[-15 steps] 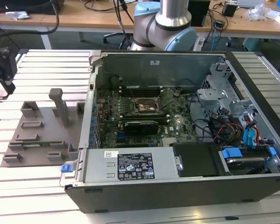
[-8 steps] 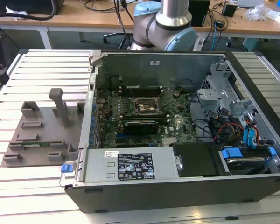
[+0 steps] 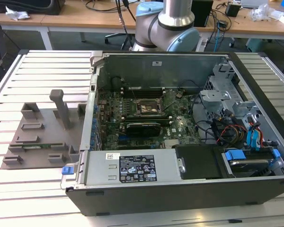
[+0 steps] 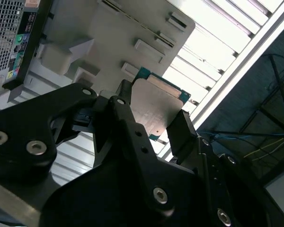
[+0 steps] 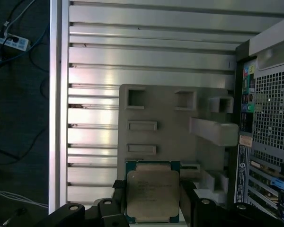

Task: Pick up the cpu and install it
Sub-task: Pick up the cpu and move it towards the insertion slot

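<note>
Plainly the fingers (image 4: 182, 130) clamp the cpu (image 4: 154, 106) by two opposite edges, its silver top facing the wrist cameras.

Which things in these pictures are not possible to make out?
- cpu underside: faces away in both wrist views.
- cpu side edges: covered by the fingers, both wrist views.
- socket pins: too small, exterior view.
- arm: cut by exterior view's upper edge.
</note>
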Action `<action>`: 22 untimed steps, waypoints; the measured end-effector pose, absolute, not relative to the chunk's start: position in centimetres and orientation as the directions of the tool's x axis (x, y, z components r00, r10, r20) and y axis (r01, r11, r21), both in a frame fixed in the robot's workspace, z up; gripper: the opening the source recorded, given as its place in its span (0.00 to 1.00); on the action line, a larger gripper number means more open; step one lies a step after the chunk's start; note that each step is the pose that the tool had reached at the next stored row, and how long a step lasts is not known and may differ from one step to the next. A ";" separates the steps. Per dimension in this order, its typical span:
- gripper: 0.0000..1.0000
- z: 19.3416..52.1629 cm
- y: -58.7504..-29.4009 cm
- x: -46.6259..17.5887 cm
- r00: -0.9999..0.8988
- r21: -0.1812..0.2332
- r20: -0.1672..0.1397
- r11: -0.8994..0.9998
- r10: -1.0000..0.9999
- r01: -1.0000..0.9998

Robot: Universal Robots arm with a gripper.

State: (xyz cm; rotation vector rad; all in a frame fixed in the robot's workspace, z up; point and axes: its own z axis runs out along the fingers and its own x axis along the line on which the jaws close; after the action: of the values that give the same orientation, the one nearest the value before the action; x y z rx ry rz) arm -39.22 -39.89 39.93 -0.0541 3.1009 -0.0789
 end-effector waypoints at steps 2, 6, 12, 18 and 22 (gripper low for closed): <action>0.55 39.9 -39.9 -39.2 -0.999 -0.051 -0.038 0.998 -0.036 -0.034; 0.55 39.9 -39.9 -37.8 -0.999 -0.051 -0.038 0.998 -0.036 -0.034; 0.55 39.9 -39.9 -34.0 -0.999 -0.051 -0.038 0.998 -0.036 -0.034; 0.55 39.9 -39.9 -31.7 -0.999 -0.051 -0.038 0.998 -0.036 -0.034; 0.55 39.9 -39.9 -30.3 -0.999 -0.051 -0.038 0.998 -0.036 -0.034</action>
State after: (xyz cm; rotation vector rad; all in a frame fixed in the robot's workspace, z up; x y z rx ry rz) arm -30.27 -39.87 39.94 -0.0542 3.1013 -0.0789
